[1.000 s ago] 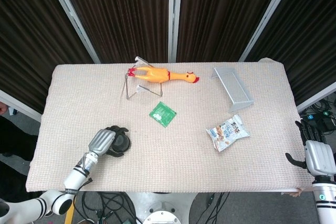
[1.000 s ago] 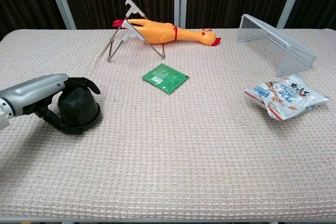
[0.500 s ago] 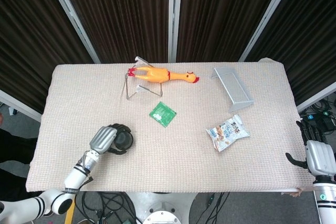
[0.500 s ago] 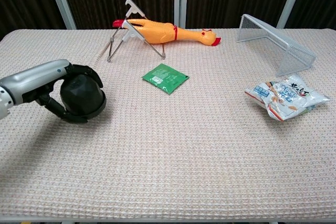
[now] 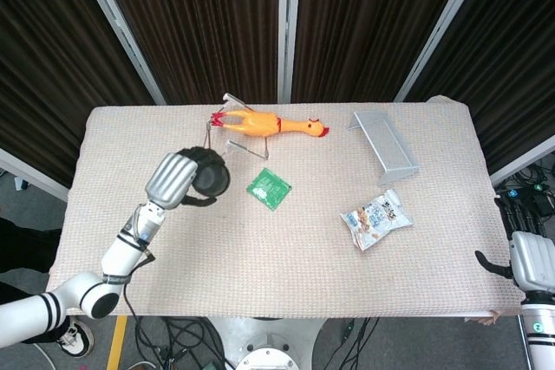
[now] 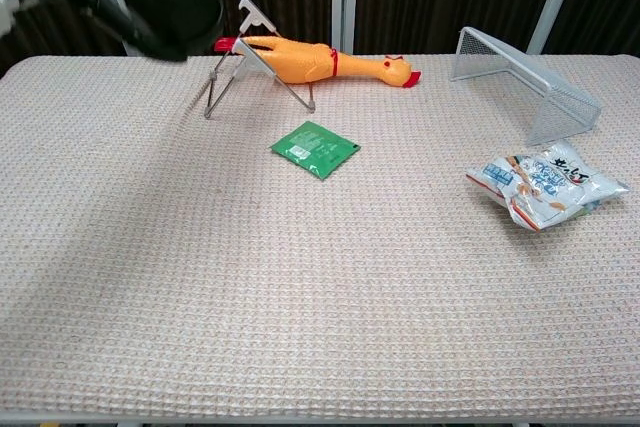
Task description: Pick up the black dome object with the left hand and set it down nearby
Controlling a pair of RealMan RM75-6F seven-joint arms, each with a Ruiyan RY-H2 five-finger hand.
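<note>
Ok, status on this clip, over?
Left hand grips black dome object, lifted off table. Right hand idle at table's edge. Green sachet and wire stand nearby.

Chicken (image 5: 276, 126) on stand (image 5: 227, 139); packet (image 5: 269, 188) in front.

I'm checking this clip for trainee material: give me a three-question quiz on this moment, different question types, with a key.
1. True or false: the black dome object rests on the table cloth.
2. Multiple choice: which lies nearest the green packet? A) wire basket B) rubber chicken C) snack bag
3. Fill in: the right hand sits past the table's ____ edge, holding nothing.

Key:
1. False. The left hand holds it lifted, fingers wrapped around it; the chest view shows it high above the cloth.
2. B.
3. Right.
</note>
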